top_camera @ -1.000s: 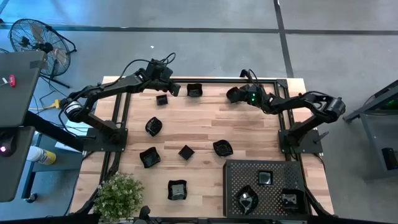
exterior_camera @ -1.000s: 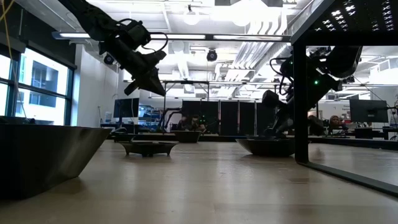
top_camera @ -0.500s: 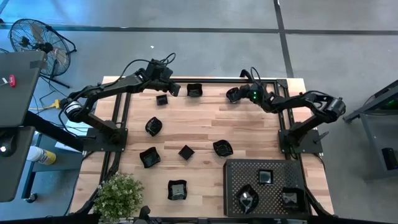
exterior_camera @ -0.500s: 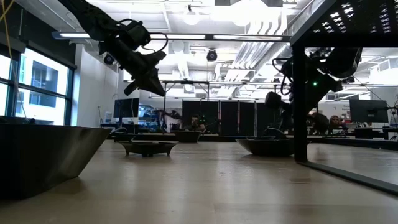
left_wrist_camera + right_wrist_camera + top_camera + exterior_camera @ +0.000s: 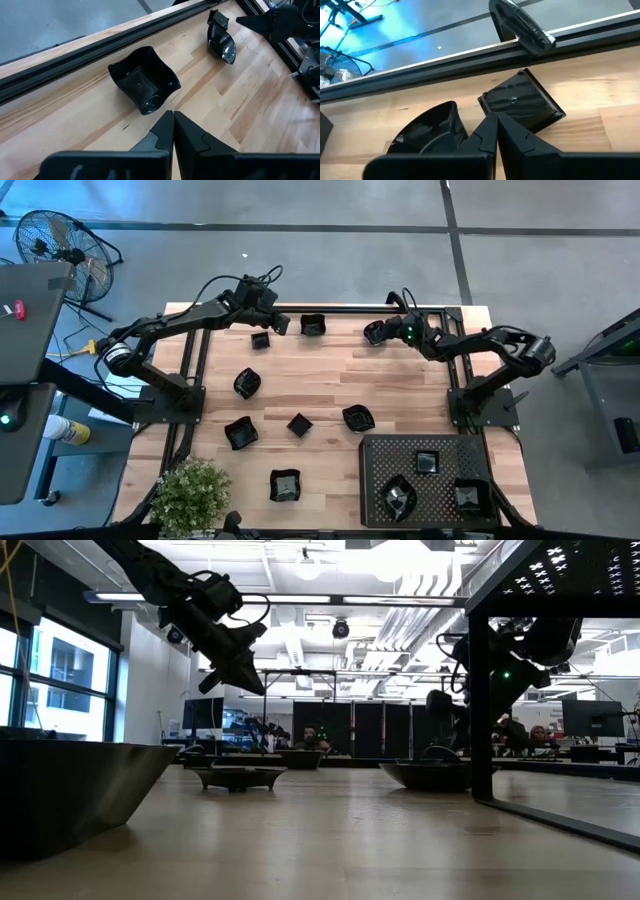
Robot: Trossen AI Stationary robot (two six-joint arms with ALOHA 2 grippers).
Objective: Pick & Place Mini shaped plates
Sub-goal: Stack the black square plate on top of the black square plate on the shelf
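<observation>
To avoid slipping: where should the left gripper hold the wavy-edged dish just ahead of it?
Its thin rim: the wavy-edged dish sits upright, open side up, with flared walls. Likely come from above at the edge nearest the left gripper, one finger inside, one outside. Its shut fingers must open first.

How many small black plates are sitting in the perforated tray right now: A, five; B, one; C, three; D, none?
C: the high view shows three plates in the tray, one near its far edge and two along its near edge.
</observation>
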